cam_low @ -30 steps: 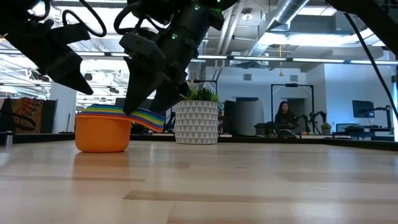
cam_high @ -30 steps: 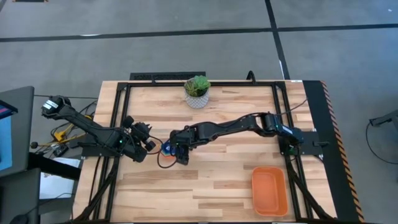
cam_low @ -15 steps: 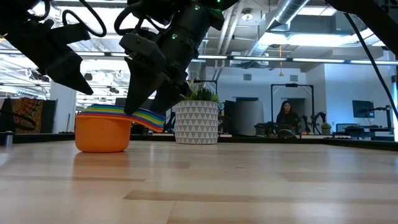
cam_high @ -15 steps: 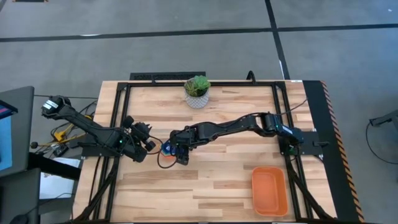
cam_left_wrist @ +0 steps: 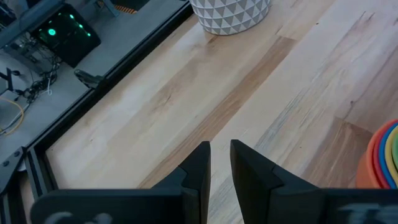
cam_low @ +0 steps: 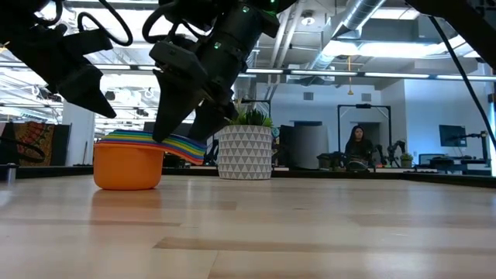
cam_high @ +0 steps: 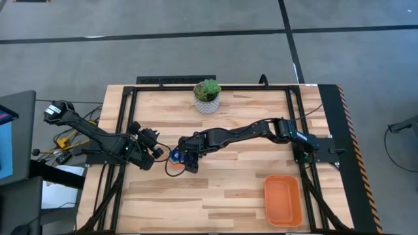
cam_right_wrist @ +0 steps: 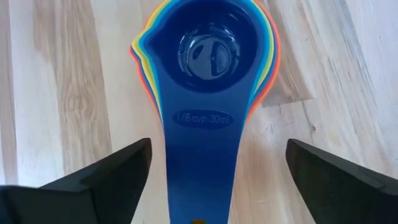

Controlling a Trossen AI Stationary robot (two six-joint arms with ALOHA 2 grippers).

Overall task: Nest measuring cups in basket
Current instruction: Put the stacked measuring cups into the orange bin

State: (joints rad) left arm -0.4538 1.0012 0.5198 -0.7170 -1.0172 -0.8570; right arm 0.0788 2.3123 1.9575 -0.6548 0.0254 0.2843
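The measuring cups [cam_high: 175, 156] stand nested in one stack on the table, left of its middle. The orange one is outermost [cam_low: 128, 163] and the dark blue one innermost [cam_right_wrist: 208, 53]. Their handles fan out toward my right gripper [cam_high: 189, 162]. That gripper is open and hangs just above the handles, one finger on each side of the dark blue handle [cam_right_wrist: 202, 155], clear of it. My left gripper [cam_high: 155, 149] is slightly open and hovers left of the stack [cam_left_wrist: 382, 155]. The orange basket [cam_high: 283, 200] lies at the table's near right corner.
A white patterned pot with a green plant [cam_high: 207, 96] stands at the far edge, behind the stack [cam_low: 244, 151]. Bare wood stretches between the stack and the basket. A person sits far off in the room behind the table [cam_low: 356, 147].
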